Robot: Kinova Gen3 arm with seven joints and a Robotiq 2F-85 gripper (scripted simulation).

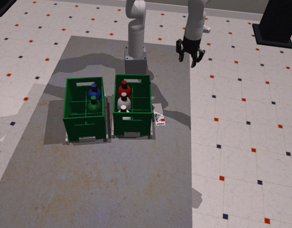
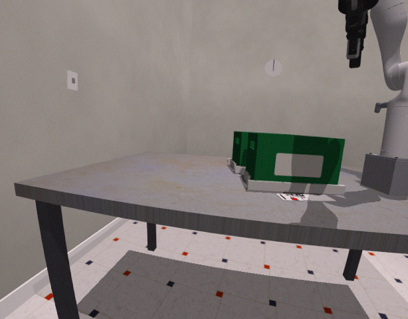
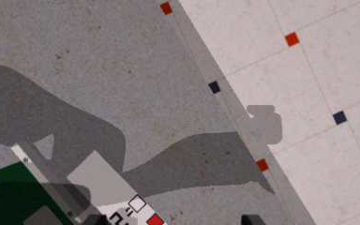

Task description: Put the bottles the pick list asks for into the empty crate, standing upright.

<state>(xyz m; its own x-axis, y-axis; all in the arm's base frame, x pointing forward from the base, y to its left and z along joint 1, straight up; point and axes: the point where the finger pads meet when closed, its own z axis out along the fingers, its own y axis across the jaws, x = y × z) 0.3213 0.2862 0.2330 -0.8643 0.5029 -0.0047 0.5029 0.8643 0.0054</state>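
My gripper (image 1: pixel 187 62) (image 2: pixel 353 62) (image 3: pixel 173 221) is open and empty, high above the table to the right of the crates. The right green crate (image 1: pixel 132 126) (image 2: pixel 262 165) (image 3: pixel 8 174) holds a red-label bottle (image 1: pixel 123 91), a white-label bottle (image 1: pixel 123 103) and another white-label bottle (image 1: pixel 123 111), upright in its left column. The left green crate (image 1: pixel 85 131) holds a blue-label bottle (image 1: pixel 94 94) and a green-label bottle (image 1: pixel 93 107) in its right column. The pick list (image 1: pixel 157 108) (image 2: pixel 293 197) (image 3: pixel 95 180) reads red 1, white 2; it is partly cut off in the wrist view.
Both crates stand level between pale rails (image 1: pixel 151 129) (image 2: pixel 293 186) on the table (image 1: pixel 131 176) (image 2: pixel 135 178) (image 3: pixel 121 103). The crates are side by side with a narrow gap. The arm's base (image 1: pixel 135 64) (image 2: pixel 383 175) stands behind them. The table's right edge is beyond the pick list.
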